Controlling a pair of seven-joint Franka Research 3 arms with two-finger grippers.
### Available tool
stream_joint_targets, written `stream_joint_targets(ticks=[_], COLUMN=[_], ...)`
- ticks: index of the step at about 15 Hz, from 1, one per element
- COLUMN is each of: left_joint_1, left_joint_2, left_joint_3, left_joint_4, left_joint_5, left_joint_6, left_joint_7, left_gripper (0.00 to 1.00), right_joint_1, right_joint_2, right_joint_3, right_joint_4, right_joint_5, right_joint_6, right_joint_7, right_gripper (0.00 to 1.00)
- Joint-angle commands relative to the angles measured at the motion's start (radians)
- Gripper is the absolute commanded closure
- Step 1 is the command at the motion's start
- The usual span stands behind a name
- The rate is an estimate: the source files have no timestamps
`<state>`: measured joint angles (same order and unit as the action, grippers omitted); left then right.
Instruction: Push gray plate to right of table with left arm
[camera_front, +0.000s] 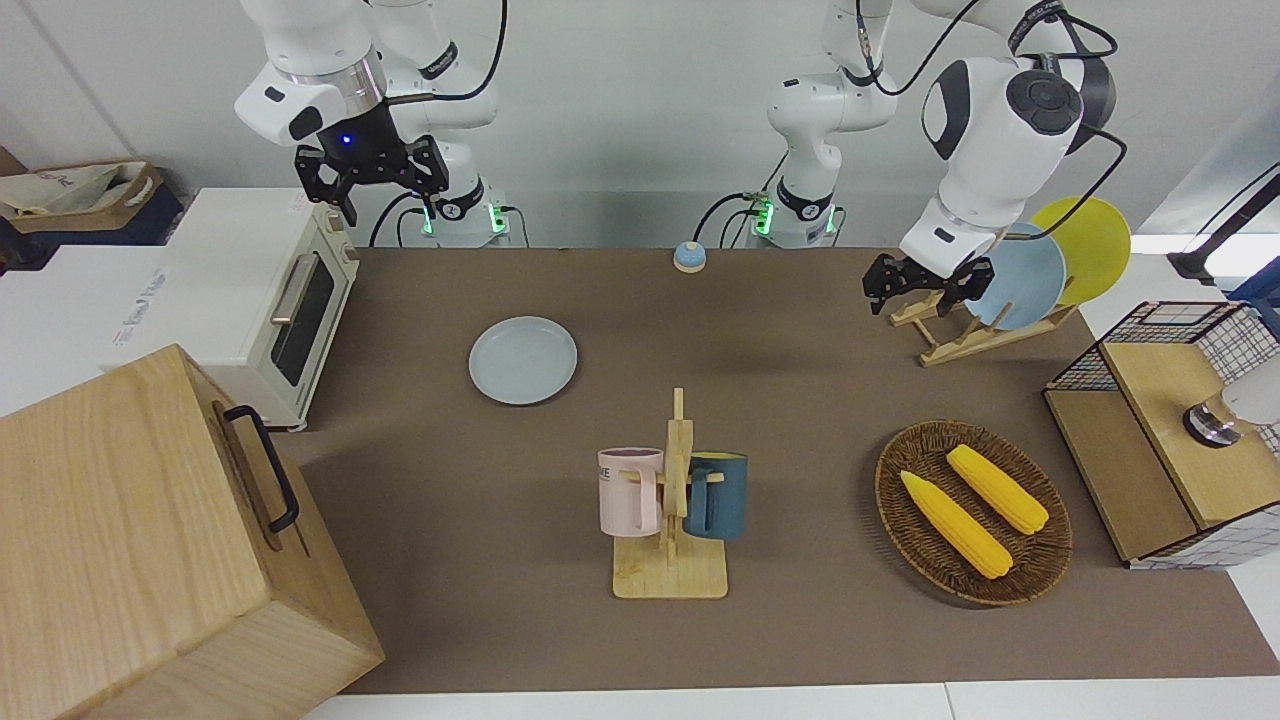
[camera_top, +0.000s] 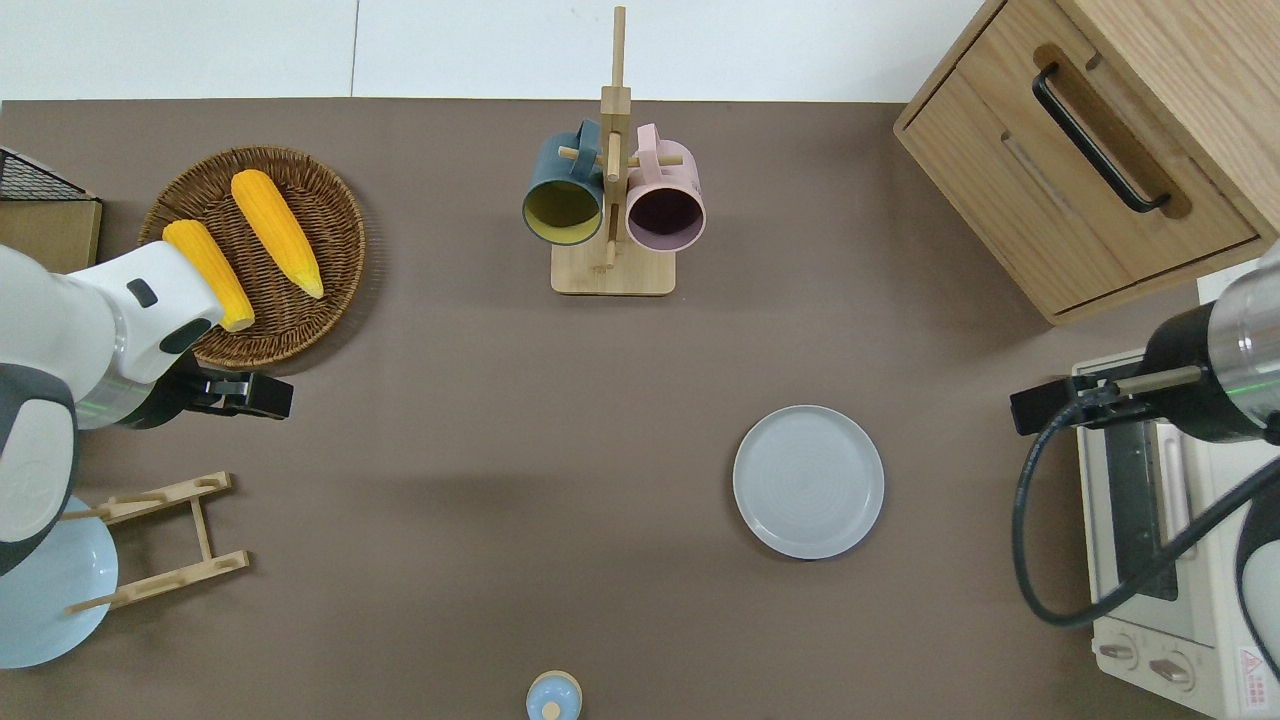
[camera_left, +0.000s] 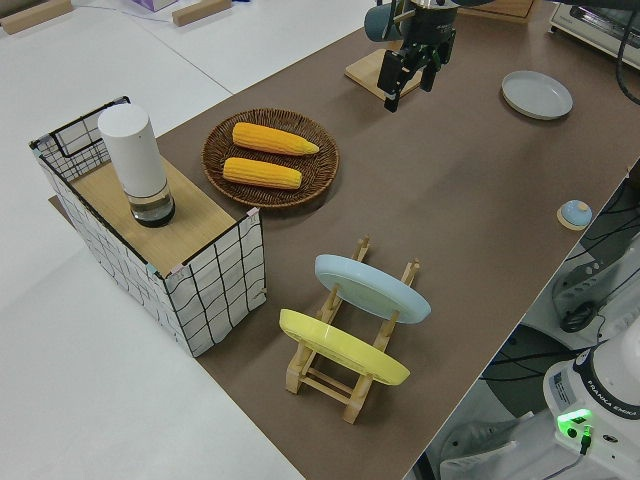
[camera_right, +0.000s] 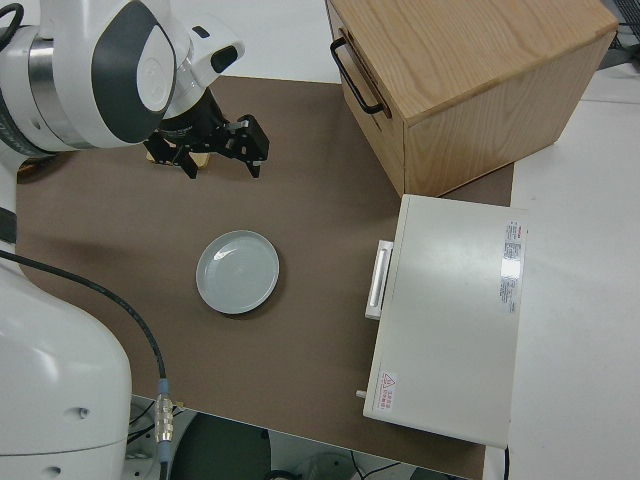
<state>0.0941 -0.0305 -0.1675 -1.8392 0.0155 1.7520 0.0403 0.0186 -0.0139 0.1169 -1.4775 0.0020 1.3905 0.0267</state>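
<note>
The gray plate (camera_front: 523, 360) lies flat on the brown table (camera_front: 800, 400), toward the right arm's end, beside the toaster oven; it also shows in the overhead view (camera_top: 808, 481) and the right side view (camera_right: 237, 272). My left gripper (camera_front: 925, 285) is open and empty, up in the air. In the overhead view the left gripper (camera_top: 245, 393) is over bare mat between the wicker basket and the plate rack, far from the gray plate. My right gripper (camera_front: 370, 180) is open and parked.
A mug rack (camera_top: 612, 200) with a pink and a dark blue mug stands farther from the robots than the plate. There is a wicker basket (camera_top: 330, 190) with two corn cobs, a plate rack (camera_front: 960, 335) with a sky-blue and a yellow plate, a toaster oven (camera_front: 260, 300), a wooden box (camera_front: 150, 540) and a small blue bell (camera_front: 688, 257).
</note>
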Motion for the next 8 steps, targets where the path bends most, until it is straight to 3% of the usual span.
stream_joint_targets(ticks=[1, 8], left_joint_1=[0.01, 0.021], left_joint_2=[-0.048, -0.049], left_joint_3=[0.003, 0.006], left_joint_4=[-0.071, -0.068], left_joint_5=[-0.017, -0.031], left_joint_6=[0.049, 0.037], left_joint_7=[0.01, 0.009], left_gripper=[0.0, 0.0], right_joint_1=[-0.02, -0.02], right_joint_2=[-0.003, -0.003], right_joint_3=[0.013, 0.015], right_joint_4=[0.008, 0.008], right_joint_5=[0.01, 0.01], right_joint_6=[-0.014, -0.014], right_joint_7=[0.001, 0.001], right_gripper=[0.017, 0.017])
